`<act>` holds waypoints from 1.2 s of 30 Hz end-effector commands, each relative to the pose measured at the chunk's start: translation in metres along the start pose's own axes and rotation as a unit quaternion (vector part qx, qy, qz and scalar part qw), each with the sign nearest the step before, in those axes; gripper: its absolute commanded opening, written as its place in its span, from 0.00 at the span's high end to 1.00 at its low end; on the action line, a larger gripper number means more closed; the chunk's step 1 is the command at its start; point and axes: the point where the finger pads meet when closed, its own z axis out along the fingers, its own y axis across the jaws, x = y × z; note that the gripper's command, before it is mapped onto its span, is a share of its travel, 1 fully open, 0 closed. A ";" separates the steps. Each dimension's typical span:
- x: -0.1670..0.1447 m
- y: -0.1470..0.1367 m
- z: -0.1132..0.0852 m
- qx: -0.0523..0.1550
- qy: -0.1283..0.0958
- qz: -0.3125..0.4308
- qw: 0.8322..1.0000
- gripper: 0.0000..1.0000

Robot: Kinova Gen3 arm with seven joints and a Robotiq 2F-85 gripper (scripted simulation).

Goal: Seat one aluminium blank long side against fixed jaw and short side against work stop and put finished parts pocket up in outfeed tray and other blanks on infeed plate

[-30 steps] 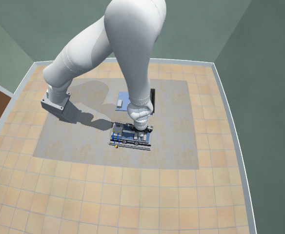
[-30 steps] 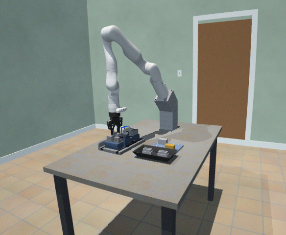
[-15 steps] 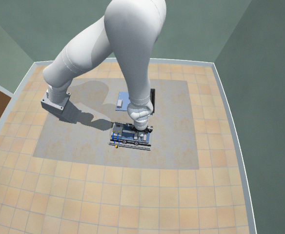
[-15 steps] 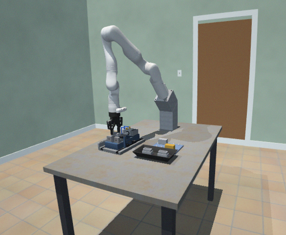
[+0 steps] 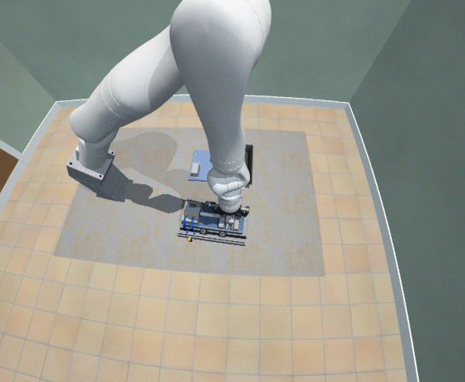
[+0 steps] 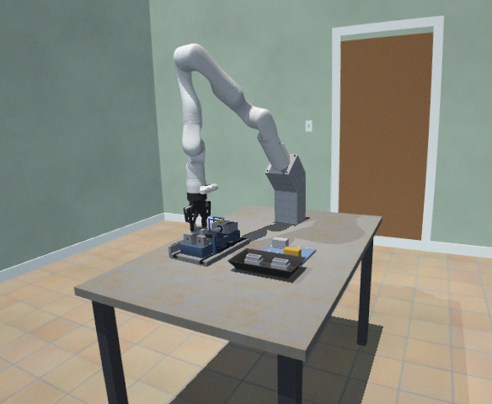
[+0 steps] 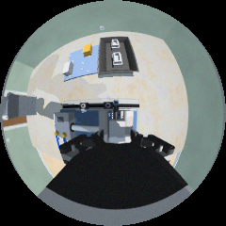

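On the grey table (image 6: 220, 304), toward its far left edge in the exterior view, sits the blue-and-grey machine vise (image 6: 205, 247) on its dark rail base, blue hoses (image 6: 211, 221) rising at its far end. The white seven-joint arm (image 6: 192, 130) points its black two-finger gripper (image 6: 197, 225) straight down just above the vise, fingers spread partway and holding nothing. In the wrist view a light-grey aluminium blank (image 7: 118, 129) lies in the vise directly under the claw. Right of the vise, nearer the table's middle, the black outfeed tray (image 6: 237, 265) holds two grey finished parts (image 6: 254, 258) side by side. Behind it, the pale-blue infeed plate (image 6: 307, 252) carries a grey aluminium blank (image 6: 280, 241) and a yellow brass blank (image 6: 291, 251). The arm's grey pedestal (image 6: 291, 204) stands at the far edge.
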 end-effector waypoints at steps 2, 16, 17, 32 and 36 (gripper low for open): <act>0.000 0.001 -0.001 -0.001 0.000 0.000 1.000 0.33; 0.000 0.001 -0.024 -0.001 0.000 0.000 1.000 0.33; 0.000 0.001 -0.024 -0.001 0.000 0.000 1.000 0.33; 0.000 0.001 -0.061 -0.001 0.000 0.000 1.000 0.33; 0.000 0.001 -0.065 -0.001 0.000 0.000 1.000 0.33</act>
